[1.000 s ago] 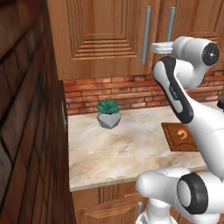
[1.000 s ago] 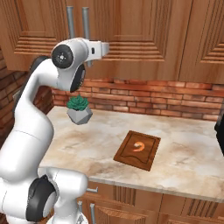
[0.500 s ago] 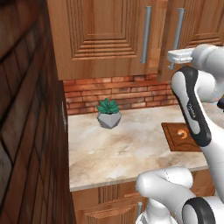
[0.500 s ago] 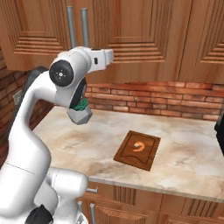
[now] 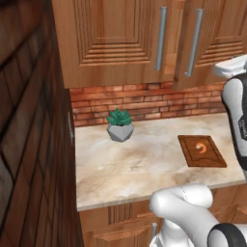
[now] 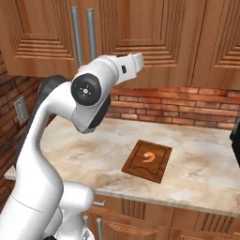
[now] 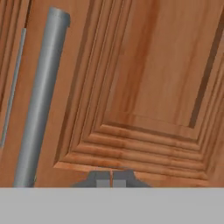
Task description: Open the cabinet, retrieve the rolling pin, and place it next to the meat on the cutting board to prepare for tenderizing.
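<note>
Cabinet (image 5: 116, 43): one door slightly ajar, contents hidden; grey bar handle (image 7: 39, 100) just left of fingers.
Fingers (image 7: 112, 178): pressed together, gripping nothing, facing door panel.
Cutting board (image 6: 147, 161): on surface (image 5: 140, 164), carrying meat (image 6: 149, 156).
Potted succulent (image 5: 119, 125): near brick wall.

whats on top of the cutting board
Just the meat, a small curved orange-pink piece, lies on the cutting board. Whatever is under the board cannot be seen, since it lies flat on the counter.
</note>
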Robot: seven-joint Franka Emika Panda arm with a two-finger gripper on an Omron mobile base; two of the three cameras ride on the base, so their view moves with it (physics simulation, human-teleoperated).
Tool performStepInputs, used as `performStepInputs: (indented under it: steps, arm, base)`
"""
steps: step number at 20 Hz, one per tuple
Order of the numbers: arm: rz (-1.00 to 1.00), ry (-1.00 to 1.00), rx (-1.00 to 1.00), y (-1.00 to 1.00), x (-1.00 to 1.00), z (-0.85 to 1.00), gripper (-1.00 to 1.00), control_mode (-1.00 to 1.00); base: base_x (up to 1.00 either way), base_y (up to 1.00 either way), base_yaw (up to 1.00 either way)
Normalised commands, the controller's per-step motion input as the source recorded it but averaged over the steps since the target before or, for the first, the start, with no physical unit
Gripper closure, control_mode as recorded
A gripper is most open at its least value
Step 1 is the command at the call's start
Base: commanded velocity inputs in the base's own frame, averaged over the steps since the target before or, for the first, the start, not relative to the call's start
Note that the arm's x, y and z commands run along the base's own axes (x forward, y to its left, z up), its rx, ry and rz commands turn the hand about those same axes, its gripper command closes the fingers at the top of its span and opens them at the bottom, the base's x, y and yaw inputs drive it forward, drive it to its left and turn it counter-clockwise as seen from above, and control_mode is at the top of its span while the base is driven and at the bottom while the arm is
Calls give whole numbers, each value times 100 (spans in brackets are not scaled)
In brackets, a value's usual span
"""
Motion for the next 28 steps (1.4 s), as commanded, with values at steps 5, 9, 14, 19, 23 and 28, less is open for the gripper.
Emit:
performStepInputs:
  steps: [5,9,14,19,23,28]
  arm:
    - [0,6,-12,-43,-50,0,100,-100]
    - [0,0,-5,-1,-82,-2,100,-100]
    - [0,-3,-16,85,-92,-15,-100,-100]
    - [0,-3,-9,52,-32,-4,-100,-100]
    - [1,4,-11,12,-4,-24,-100,-100]
    - [0,5,-18,60,0,-8,-100,-100]
  base:
    - [0,0,0]
    - [0,0,0]
    - [0,0,0]
    - [0,0,0]
    - [0,0,0]
    - [0,0,0]
